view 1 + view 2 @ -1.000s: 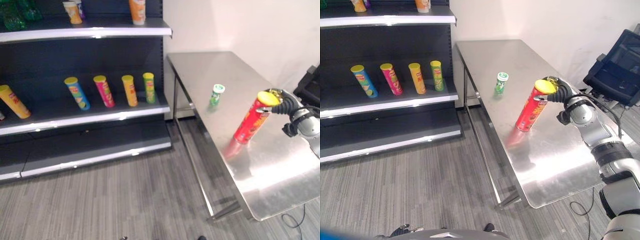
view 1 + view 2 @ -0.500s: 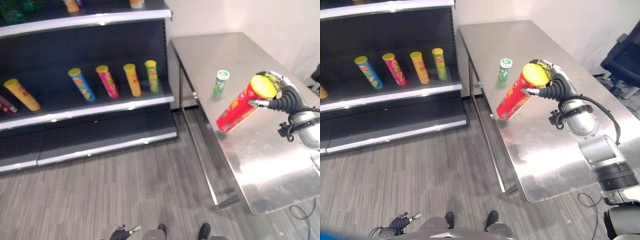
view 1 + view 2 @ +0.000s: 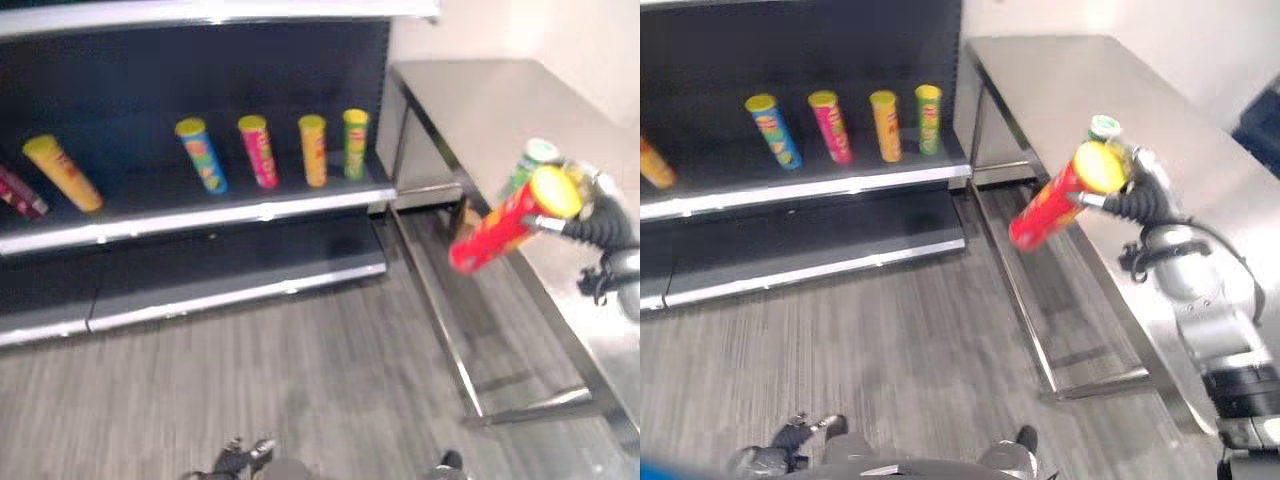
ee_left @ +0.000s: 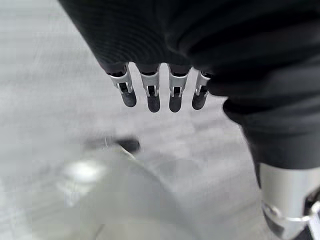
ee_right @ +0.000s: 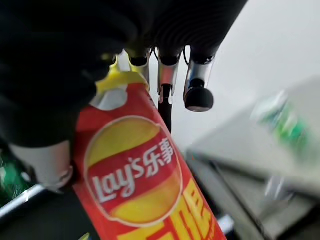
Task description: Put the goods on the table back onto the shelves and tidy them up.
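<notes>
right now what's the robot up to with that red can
The right hand has its fingers round the yellow-lidded end of the red can and holds it tilted in the air past the table edge, over the floor, on the side toward the shelf. A green can stands on the table just behind it. Six cans stand in a row on the shelf. The left hand hangs open and idle.

We see a red tube (image 3: 1052,205) with a yellow lid; a green can (image 3: 1103,127) capped white; blue (image 3: 772,131), pink (image 3: 829,126), orange (image 3: 885,125) and green (image 3: 928,119) tubes, all yellow-lidded.
</notes>
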Robot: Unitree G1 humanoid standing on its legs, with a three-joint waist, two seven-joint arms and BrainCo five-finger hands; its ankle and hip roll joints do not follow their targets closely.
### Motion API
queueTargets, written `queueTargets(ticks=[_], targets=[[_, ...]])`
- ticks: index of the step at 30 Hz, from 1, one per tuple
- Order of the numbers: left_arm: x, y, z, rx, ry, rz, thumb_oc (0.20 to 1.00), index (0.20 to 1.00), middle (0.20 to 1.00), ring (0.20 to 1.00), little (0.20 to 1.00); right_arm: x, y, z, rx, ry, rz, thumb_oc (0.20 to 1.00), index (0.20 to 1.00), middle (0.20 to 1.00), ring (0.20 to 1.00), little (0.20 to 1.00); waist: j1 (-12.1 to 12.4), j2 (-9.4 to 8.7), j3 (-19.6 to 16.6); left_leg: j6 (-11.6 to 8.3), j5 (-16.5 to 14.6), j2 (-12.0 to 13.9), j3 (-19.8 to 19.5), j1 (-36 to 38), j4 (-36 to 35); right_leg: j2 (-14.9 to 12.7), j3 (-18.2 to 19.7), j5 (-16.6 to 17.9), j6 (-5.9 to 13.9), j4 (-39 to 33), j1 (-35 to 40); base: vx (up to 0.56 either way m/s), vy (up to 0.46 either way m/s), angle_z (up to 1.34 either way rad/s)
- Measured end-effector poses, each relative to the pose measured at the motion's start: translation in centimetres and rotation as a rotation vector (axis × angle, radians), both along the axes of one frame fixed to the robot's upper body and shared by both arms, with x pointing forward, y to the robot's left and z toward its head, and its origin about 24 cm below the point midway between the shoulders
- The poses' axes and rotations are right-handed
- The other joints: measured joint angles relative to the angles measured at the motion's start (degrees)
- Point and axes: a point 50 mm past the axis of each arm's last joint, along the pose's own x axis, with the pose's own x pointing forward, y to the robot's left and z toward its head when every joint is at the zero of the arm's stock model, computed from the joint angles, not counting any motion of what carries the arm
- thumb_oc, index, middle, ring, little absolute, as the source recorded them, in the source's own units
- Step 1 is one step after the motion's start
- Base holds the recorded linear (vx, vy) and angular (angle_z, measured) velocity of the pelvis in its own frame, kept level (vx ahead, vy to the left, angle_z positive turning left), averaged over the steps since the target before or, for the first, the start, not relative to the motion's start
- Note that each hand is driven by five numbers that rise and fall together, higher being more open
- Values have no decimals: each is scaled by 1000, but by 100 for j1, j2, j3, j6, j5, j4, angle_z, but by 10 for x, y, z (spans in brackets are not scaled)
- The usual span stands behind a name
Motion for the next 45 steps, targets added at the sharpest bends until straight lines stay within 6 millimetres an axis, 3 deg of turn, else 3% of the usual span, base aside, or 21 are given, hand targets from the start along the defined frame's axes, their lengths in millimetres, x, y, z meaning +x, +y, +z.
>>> queueTargets(ticks=[1,4,5,6,7,8,11,12,14,17,20,23,28,30,33,34,36,38,39,42,45], targets=[[-3,2,0,10,18,-28,1000,1000,1000,1000,1000,4,7,1,15,-9,15,200,200,200,200,200,52,-30,16,220,-84,-267,294,10,188,-295,56,716,-591,120,-221,31,800,-33],[-6,26,8,62,7,36,1000,1000,1000,1000,1000,10,25,-7,38,12,67,200,200,200,200,200,-40,-156,-30,670,-202,-727,474,239,25,-547,2,711,-587,1059,-485,58,531,10],[-5,28,9,65,6,47,1000,1000,1000,1000,1000,10,26,-9,29,19,71,200,200,200,200,200,25,24,-12,710,-81,-556,466,339,-230,-336,102,-8,-200,1232,-629,75,433,2],[-8,29,9,70,15,39,1000,1000,1000,1000,1000,12,27,-2,14,-1,79,200,200,200,200,200,92,234,31,912,267,-452,436,702,-936,575,191,-1580,95,1426,-800,51,313,-8],[-13,29,8,68,40,46,1000,1000,1000,1000,1000,14,27,6,2,-26,83,200,200,200,200,200,63,301,52,1049,488,-385,448,953,-1403,1152,300,-1984,46,1506,-859,35,239,5],[-19,24,3,55,69,47,1000,1000,1000,1000,1000,15,25,16,-25,-57,85,200,200,200,200,200,-13,342,54,918,706,-396,469,1121,-1710,1683,374,-2206,26,1456,-868,29,154,32],[-26,6,-6,6,106,13,1000,1000,1000,1000,1000,21,26,35,-59,-121,87,200,200,200,200,200,-95,64,-47,938,696,-888,321,1238,-1949,2403,474,-2239,23,409,-853,109,201,41],[-25,1,-7,-7,108,1,1000,1000,1000,1000,1000,20,25,37,-68,-129,87,200,200,200,200,200,-230,3,-51,942,706,-1000,106,1237,-2074,2534,789,-1985,-331,40,-658,152,127,79],[-18,-32,-14,-89,78,-66,1000,1000,1000,1000,1000,21,22,33,-89,-106,70,200,200,200,200,200,-82,209,-15,886,852,-1062,-47,1537,-2284,2640,826,-1620,-464,-700,-105,123,39,42],[-15,-46,-16,-135,46,-44,1000,1000,1000,1000,1000,22,26,32,-101,-100,85,200,200,200,200,200,49,359,78,720,706,-1057,-52,1266,-1812,2616,757,-1634,-468,-711,-114,55,73,11],[0,-47,-11,-145,-5,-34,1000,1000,1000,1000,1000,22,23,28,-104,-79,75,200,200,200,200,200,78,180,361,450,522,-1141,-273,233,-152,2311,519,-1701,-579,-742,-51,118,139,51],[-8,-44,-13,-153,5,9,1000,1000,1000,1000,1000,22,23,25,-106,-60,78,200,200,200,200,200,85,275,390,477,537,-761,-199,150,-498,2353,477,-1752,-635,-735,-6,222,261,9],[4,-30,-10,-109,8,46,1000,1000,1000,1000,1000,24,24,16,-84,-29,76,200,200,200,200,200,40,341,424,321,630,824,-643,-90,-1725,2344,572,-1844,-537,-539,-176,326,473,-4],[7,-32,-10,-113,-4,40,1000,1000,1000,1000,1000,24,19,8,-82,3,54,200,200,200,200,200,-7,379,429,113,685,1207,-439,-167,-2083,2025,698,-2090,-85,-260,-154,450,715,0],[-4,-35,-13,-119,19,45,1000,1000,1000,1000,1000,20,13,8,-98,21,37,200,200,200,200,200,62,571,293,109,680,947,-335,45,-1800,1704,866,-2125,144,-242,37,301,546,-30],[-14,-31,-15,-109,47,52,1000,1000,1000,1000,1000,13,11,-1,-61,32,23,200,200,200,200,200,110,544,172,-129,1114,433,-427,227,-1599,1288,940,-2064,413,-203,198,281,738,-38],[-22,-9,-10,-43,84,51,1000,1000,1000,1000,1000,15,37,-30,34,101,78,200,200,200,200,200,60,36,67,188,918,-202,-8,267,-1311,625,1039,-1552,40,345,-156,148,585,-33],[-15,3,-4,-9,65,36,1000,1000,1000,1000,1000,15,55,-42,50,141,132,200,200,200,200,200,116,35,67,468,827,-353,229,350,-1206,444,937,-499,-337,595,-443,70,327,-27],[-10,5,-2,2,49,21,1000,1000,1000,1000,1000,15,60,-45,60,148,149,200,200,200,200,200,136,44,72,564,788,-400,334,393,-1177,266,653,-419,-233,766,-518,91,300,-13],[-6,23,7,67,43,-1,1000,1000,1000,1000,1000,21,65,-38,64,121,162,200,200,200,200,200,145,177,25,1123,847,-644,390,819,-1714,631,360,-1473,-43,1668,-654,137,376,-1],[-16,19,3,60,75,-6,1000,1000,1000,1000,1000,27,63,-18,35,53,164,200,200,200,200,200,97,240,-16,1266,898,-920,507,1028,-1977,847,-48,-1672,79,1260,-514,102,166,-6]])
